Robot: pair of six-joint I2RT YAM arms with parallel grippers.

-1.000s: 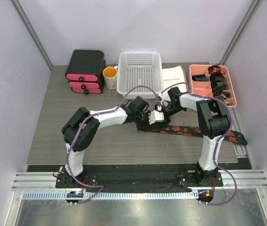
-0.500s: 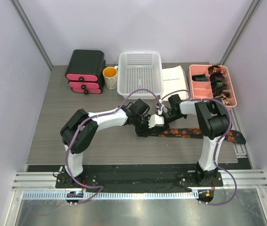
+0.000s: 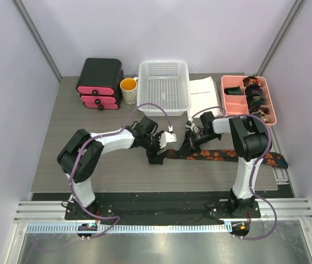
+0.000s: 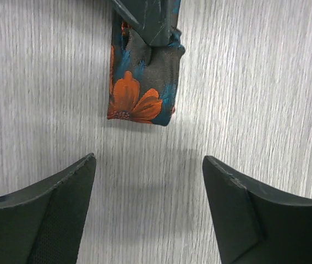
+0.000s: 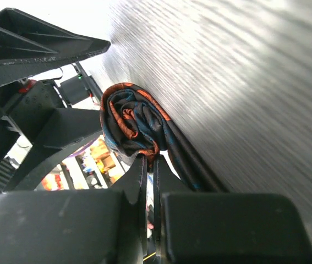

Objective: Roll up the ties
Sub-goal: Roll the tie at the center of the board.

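Observation:
A dark tie with orange flowers (image 3: pixel 222 155) lies across the table, its left end rolled into a small coil (image 5: pixel 131 124). My right gripper (image 5: pixel 151 159) is shut on a fold of that coil, holding it on edge; from above it sits at the strip's left end (image 3: pixel 189 141). My left gripper (image 4: pixel 149 159) stands open over bare wood, a short way back from the coil (image 4: pixel 142 82), with nothing between its fingers. In the top view it is just left of the coil (image 3: pixel 160 148). The pink tray (image 3: pixel 234 104) at the back right holds several rolled ties (image 3: pixel 255 96).
At the back stand a white mesh basket (image 3: pixel 164 85), a yellow mug (image 3: pixel 128 90), a black and pink drawer box (image 3: pixel 99 82) and a sheet of paper (image 3: pixel 202 89). The tie's wide end (image 3: pixel 279 161) reaches the table's right edge.
My left gripper has opened, let go of the coil and drawn back to the left. My right gripper has shut on the coil and stayed beside it.

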